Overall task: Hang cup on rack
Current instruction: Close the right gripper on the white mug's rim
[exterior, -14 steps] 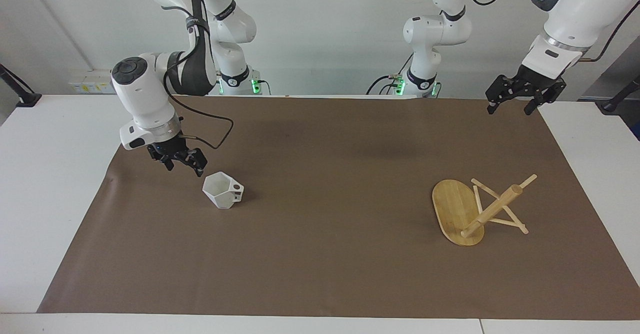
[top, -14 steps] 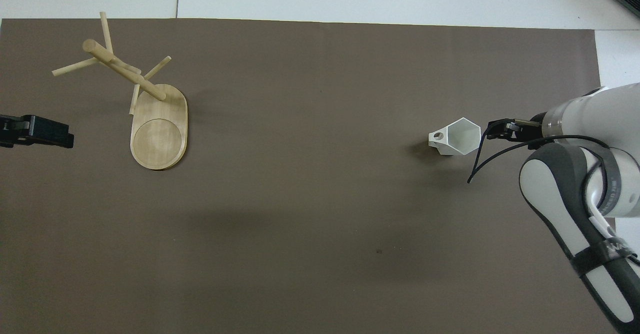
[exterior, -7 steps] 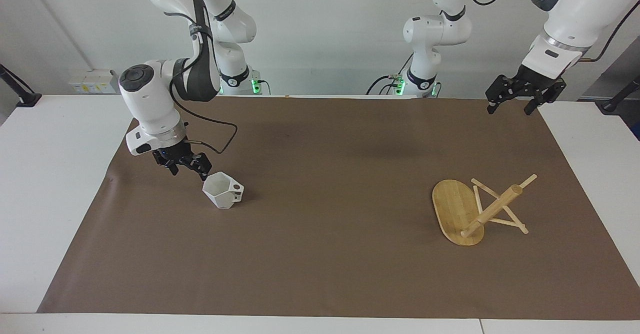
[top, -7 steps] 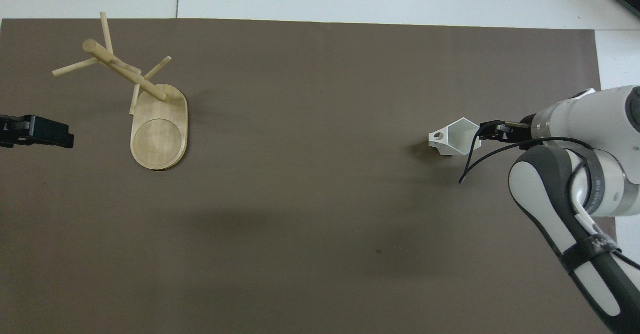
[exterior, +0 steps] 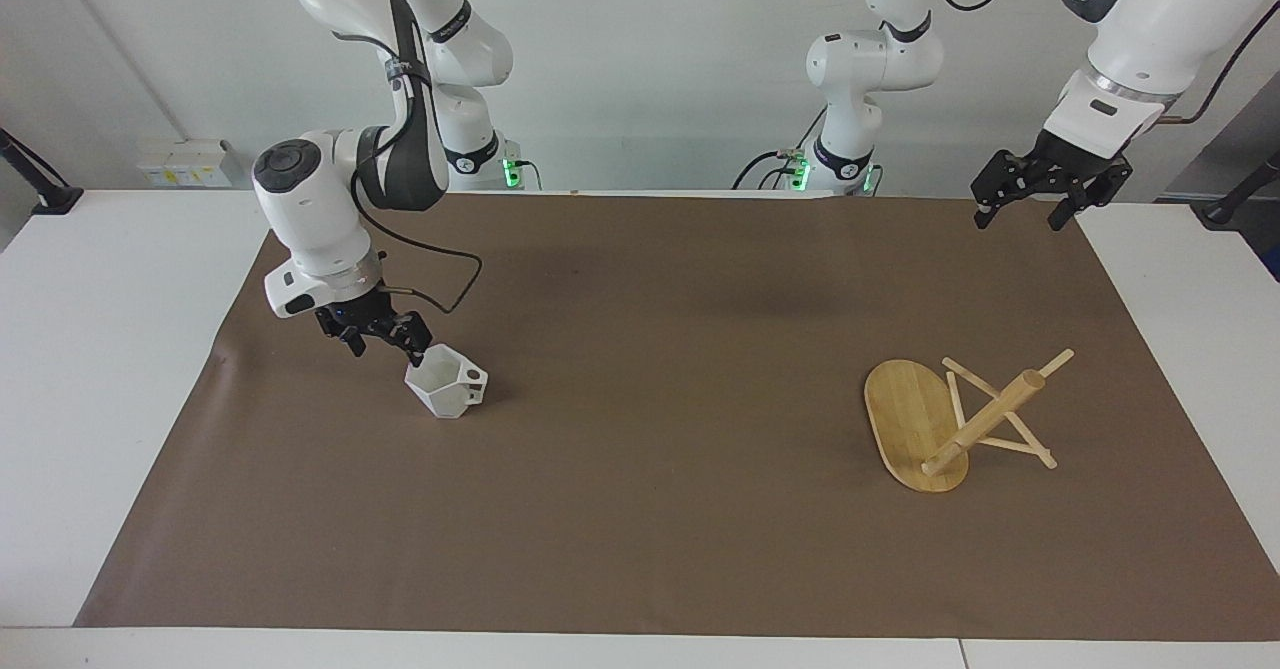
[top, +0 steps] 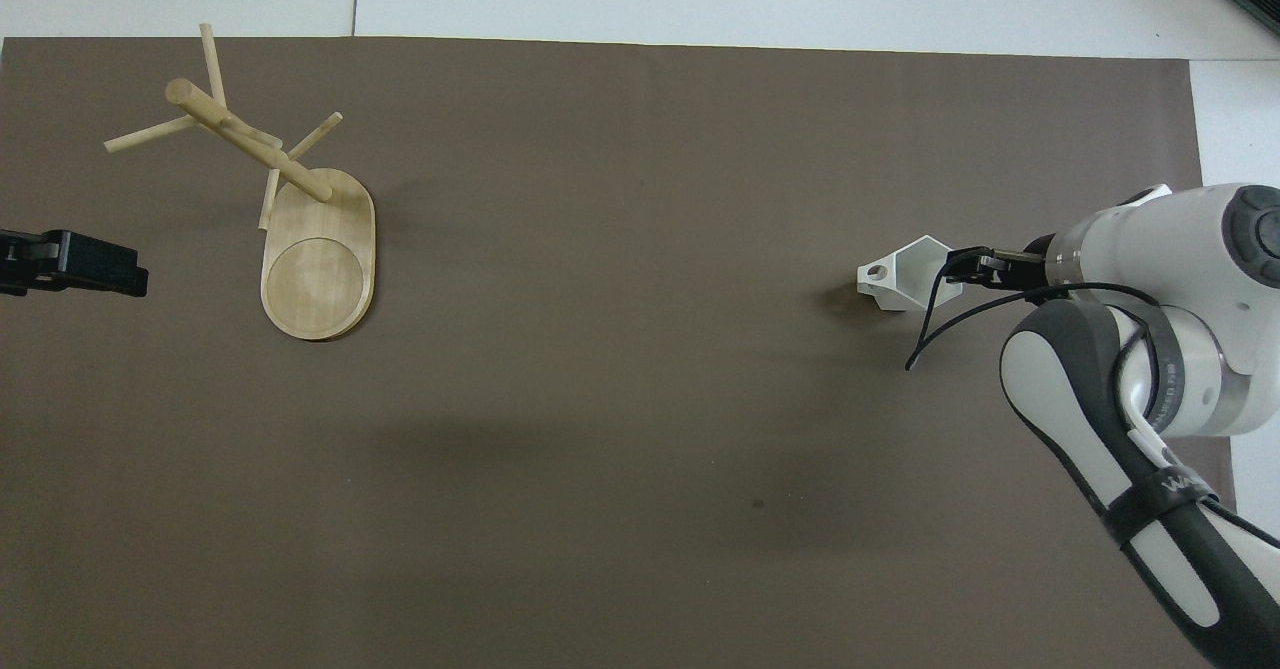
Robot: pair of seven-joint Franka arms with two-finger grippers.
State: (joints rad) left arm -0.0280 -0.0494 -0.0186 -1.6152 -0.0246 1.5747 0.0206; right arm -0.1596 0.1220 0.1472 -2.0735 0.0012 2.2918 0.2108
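Observation:
The white faceted cup (exterior: 447,385) (top: 908,279) stands upright on the brown mat toward the right arm's end, its handle pointing toward the middle of the table. My right gripper (exterior: 388,349) (top: 962,267) is open and points nearly straight down at the cup's rim, one fingertip over the rim's edge on the side away from the handle. Whether it touches the cup I cannot tell. The bamboo rack (exterior: 985,419) (top: 250,144) stands on its oval base (exterior: 905,409) (top: 318,274) toward the left arm's end. My left gripper (exterior: 1020,217) (top: 120,271) waits open, high over the mat's edge.
The brown mat (exterior: 650,469) covers most of the white table (exterior: 90,349). A black cable (exterior: 450,269) loops from the right wrist above the cup. Between cup and rack lies only bare mat.
My right gripper has come down and sideways from beside the cup to its rim. The cup, the rack and the left arm have not moved.

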